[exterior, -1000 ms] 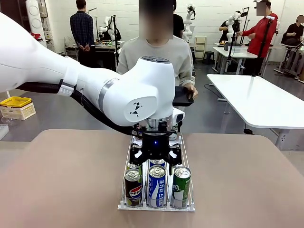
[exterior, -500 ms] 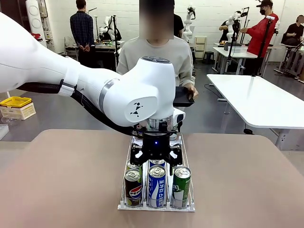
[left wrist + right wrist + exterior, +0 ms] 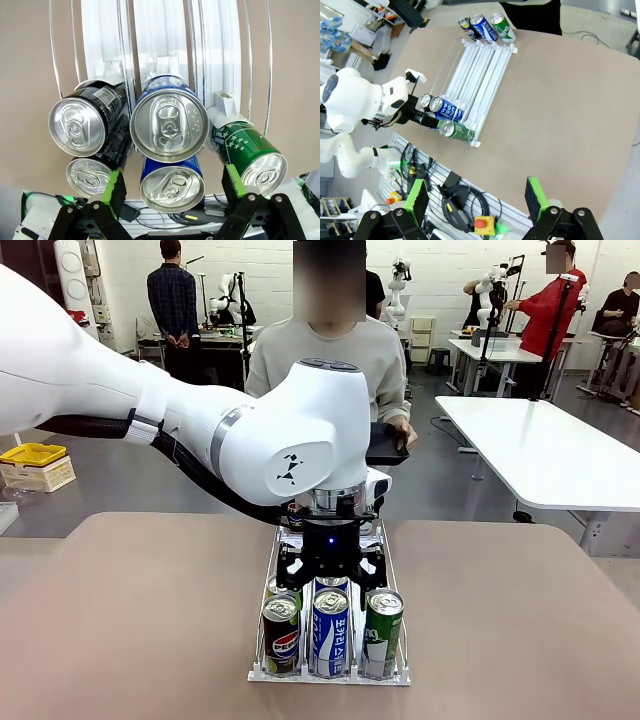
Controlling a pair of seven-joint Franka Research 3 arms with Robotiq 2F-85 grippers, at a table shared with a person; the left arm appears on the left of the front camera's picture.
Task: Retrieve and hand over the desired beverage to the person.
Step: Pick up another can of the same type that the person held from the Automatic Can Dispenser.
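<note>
L end effector point(image 3: 330, 578) over can rack point(image 3: 220, 55), mid worktop point(image 3: 130, 620).
Released, above blue cans point(image 3: 169, 119); R end effector point(image 3: 475, 192) released too.

A: Far wall?
B: White wall point(image 3: 270, 270), plain, evenly lit.
A: Floor?
B: Grey floor point(image 3: 450, 490), smooth, slight sheen.
A: Furniture?
B: Tan surface point(image 3: 140, 620) up front, matte, rounded corners. Large white table point(image 3: 550, 455) off to the right, bare top, well apart from the surface. More white tables point(image 3: 500, 352) farther back by the wall, cluttered. Stack of pale bins point(image 3: 423, 338) against the wall near the middle.
A: Left side?
B: Yellow tray point(image 3: 32, 453) set on a pale box point(image 3: 40, 476), low, near the picture's edge. Dark workbench point(image 3: 225, 340) farther back, gear on top too small to make out.
</note>
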